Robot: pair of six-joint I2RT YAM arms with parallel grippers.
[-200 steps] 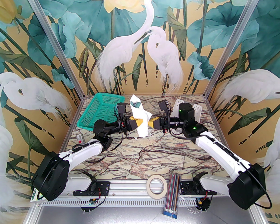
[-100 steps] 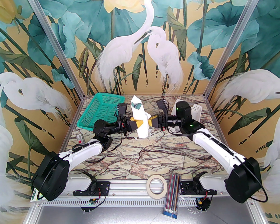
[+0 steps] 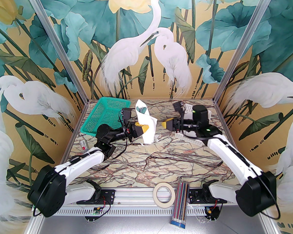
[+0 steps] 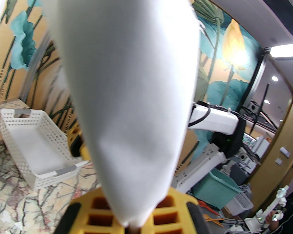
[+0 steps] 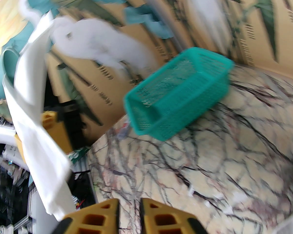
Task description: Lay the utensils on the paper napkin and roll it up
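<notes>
Over the bench [image 3: 161, 160] centre, the left jaws clamp the soft, light paper napkin [image 3: 148, 135] roll mid-length, where the stiff utensils [image 3: 143, 109] inside should give firm purchase; right jaws stand narrowly parted, empty.

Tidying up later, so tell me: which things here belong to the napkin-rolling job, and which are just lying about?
In the job: paper napkin, utensils tucked inside it.
Lying about: green basket, white basket, tape roll, coloured pencils.

I find the marble-veined surface [image 3: 161, 160] carrying a green basket [image 3: 102, 117] at far left, a white basket [image 4: 17, 150] at far right, and a small label [image 3: 83, 144] by its left edge.
</notes>
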